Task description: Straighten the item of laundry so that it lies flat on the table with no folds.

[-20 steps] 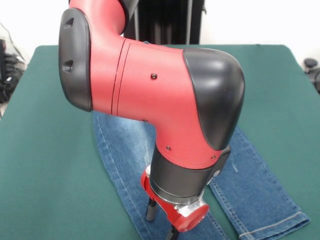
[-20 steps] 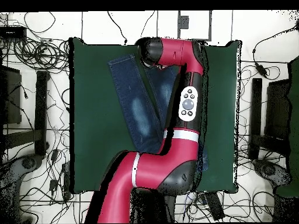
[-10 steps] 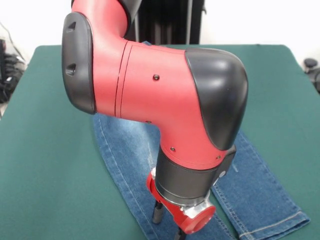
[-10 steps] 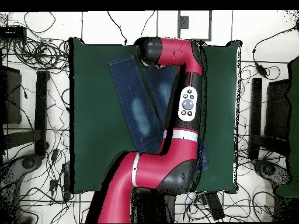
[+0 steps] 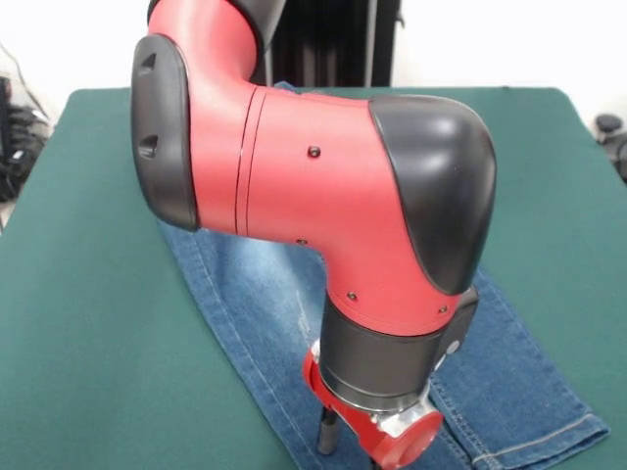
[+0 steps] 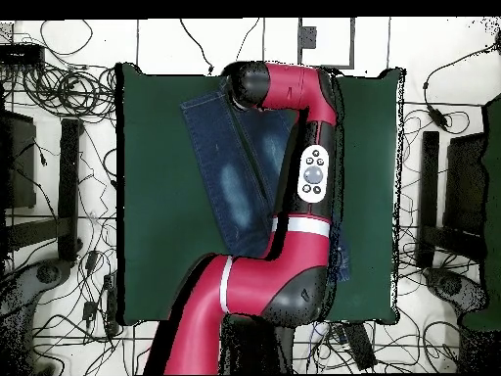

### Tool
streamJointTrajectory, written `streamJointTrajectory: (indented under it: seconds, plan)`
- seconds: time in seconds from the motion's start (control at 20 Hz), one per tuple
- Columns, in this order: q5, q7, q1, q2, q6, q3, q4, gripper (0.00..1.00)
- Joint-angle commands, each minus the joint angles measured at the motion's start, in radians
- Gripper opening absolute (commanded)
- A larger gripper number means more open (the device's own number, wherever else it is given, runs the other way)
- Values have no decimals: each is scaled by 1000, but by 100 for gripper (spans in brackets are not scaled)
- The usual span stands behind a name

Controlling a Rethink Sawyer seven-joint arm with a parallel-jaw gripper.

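The blue denim jeans (image 5: 245, 294) lie on the dark green table (image 5: 88, 294), legs spread toward the near edge, the right leg's hem (image 5: 549, 431) showing. Much of them is hidden behind my red arm. My gripper (image 5: 349, 450) hangs low over the cloth of the left leg at the picture's bottom edge, partly cut off. In the overhead view the jeans (image 6: 230, 166) run from the table's far edge (image 6: 157, 73) toward the base. The arm's wrist (image 6: 245, 83) covers the gripper near the leg ends.
The red arm (image 5: 323, 196) fills the middle of the front view. Cables and equipment (image 6: 59, 147) lie on the floor around the table. A dark stand (image 5: 323, 39) is behind the far edge.
The arm and gripper have shifted down and to the right in the front view. The jeans' left edge has moved slightly left.
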Motion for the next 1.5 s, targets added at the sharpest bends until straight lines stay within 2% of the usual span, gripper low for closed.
streamJointTrajectory:
  seconds: [0.05, 0.4, 0.7, 1.05, 1.5]
  plan:
    - [129, 114, 52, 179, -209, -18, 121, 100]
    - [281, 89, 37, 224, -270, -155, 108, 100]
    - [389, 54, 22, 229, -236, -277, 108, 100]
    - [355, 32, 32, 154, -91, -292, 150, 100]
    - [343, 4, 32, 118, -29, -296, 166, 100]
